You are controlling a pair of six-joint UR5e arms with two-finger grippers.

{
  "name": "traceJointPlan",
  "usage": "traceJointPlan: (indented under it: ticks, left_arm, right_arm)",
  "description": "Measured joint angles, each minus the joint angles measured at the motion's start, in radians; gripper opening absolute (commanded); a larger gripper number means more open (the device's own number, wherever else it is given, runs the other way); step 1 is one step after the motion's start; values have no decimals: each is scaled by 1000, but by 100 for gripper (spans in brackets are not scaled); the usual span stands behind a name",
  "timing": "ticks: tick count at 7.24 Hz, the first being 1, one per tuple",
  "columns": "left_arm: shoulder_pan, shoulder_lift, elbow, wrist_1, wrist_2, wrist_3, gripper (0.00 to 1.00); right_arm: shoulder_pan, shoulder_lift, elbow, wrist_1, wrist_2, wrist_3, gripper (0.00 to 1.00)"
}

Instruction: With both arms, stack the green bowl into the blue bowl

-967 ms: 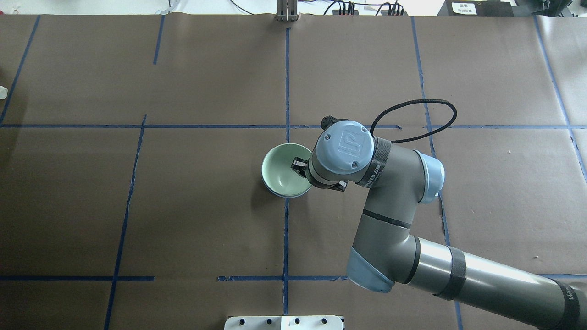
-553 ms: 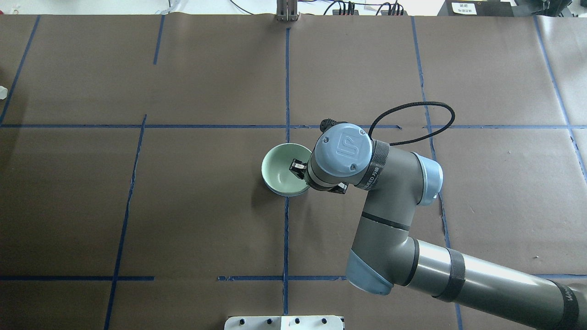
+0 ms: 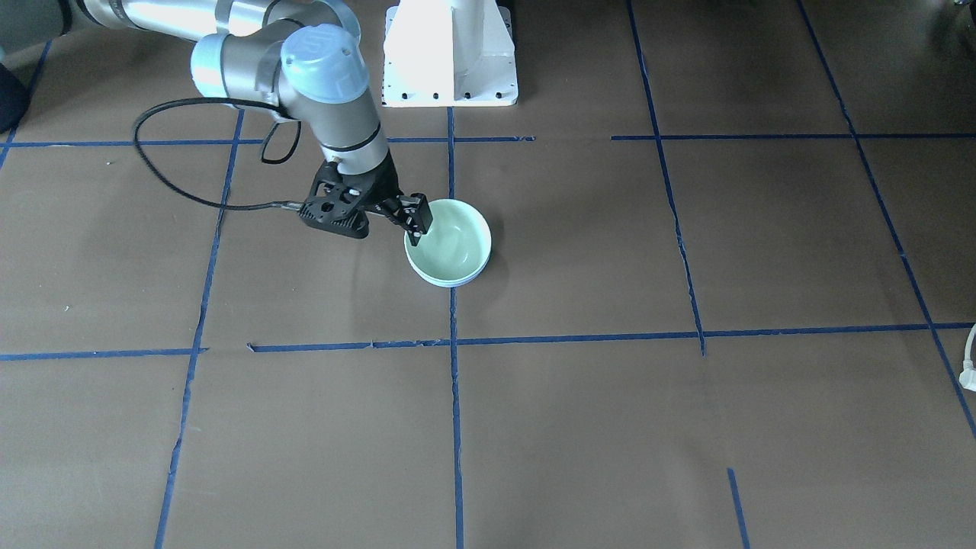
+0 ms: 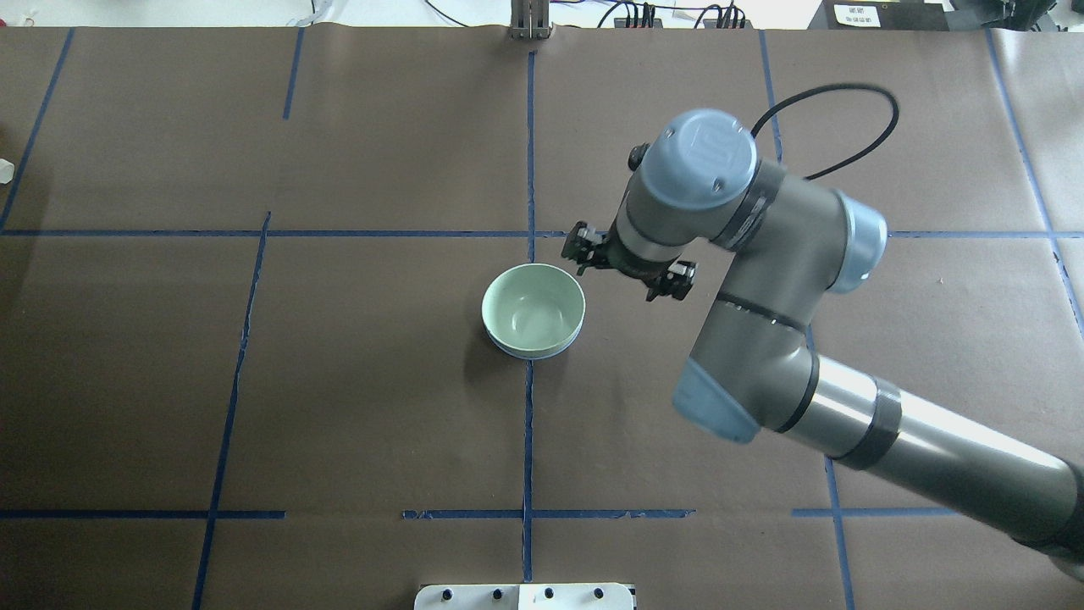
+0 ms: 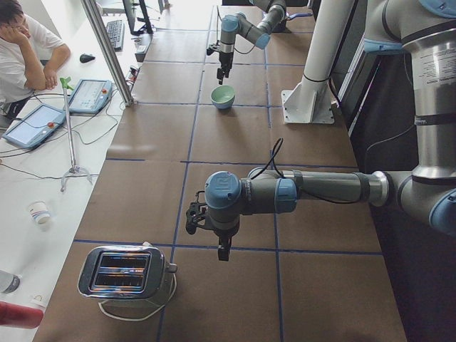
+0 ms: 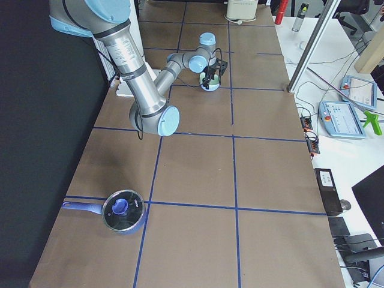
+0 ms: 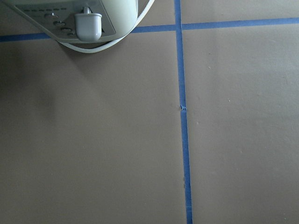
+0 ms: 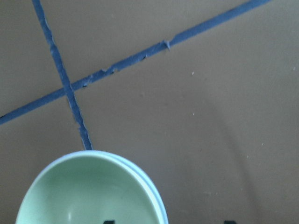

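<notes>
The green bowl (image 4: 533, 309) sits nested in the blue bowl (image 4: 527, 353), of which only a thin rim shows beneath it, near the table's middle. Both show in the front view, green bowl (image 3: 454, 240) over blue bowl (image 3: 450, 283). My right gripper (image 4: 628, 269) is open and empty, raised beside the bowls' right edge. In the right wrist view the green bowl (image 8: 88, 196) lies at the bottom edge with the blue rim (image 8: 157, 198) outside it. My left gripper (image 5: 223, 253) hangs far off near a toaster; I cannot tell if it is open or shut.
A silver toaster (image 5: 125, 271) stands at the table's left end and shows in the left wrist view (image 7: 79, 18). A blue lidded pot (image 6: 123, 210) sits at the right end. The white pedestal (image 3: 450, 53) stands at the robot's edge. An operator (image 5: 25, 50) sits beyond the far side.
My right gripper has left the green bowl's rim, risen and moved away to the right and farther back. The green bowl stays nested in the blue bowl.
</notes>
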Motion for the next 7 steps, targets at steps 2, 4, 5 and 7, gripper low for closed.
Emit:
traceJointPlan:
  ticks: [2, 4, 5, 7]
  left_arm:
    - [6, -16, 5, 8, 7, 1, 100]
    - [9, -20, 14, -1, 6, 10, 100]
    - [9, -21, 12, -2, 3, 11, 100]
    - [9, -20, 4, -13, 0, 12, 100]
  right_arm:
    - [225, -74, 73, -206, 145, -447, 100]
    - [500, -256, 130, -351, 232, -1048, 100]
    - [621, -360, 132, -372, 253, -1310, 100]
    - [806, -568, 129, -375, 282, -1681, 100]
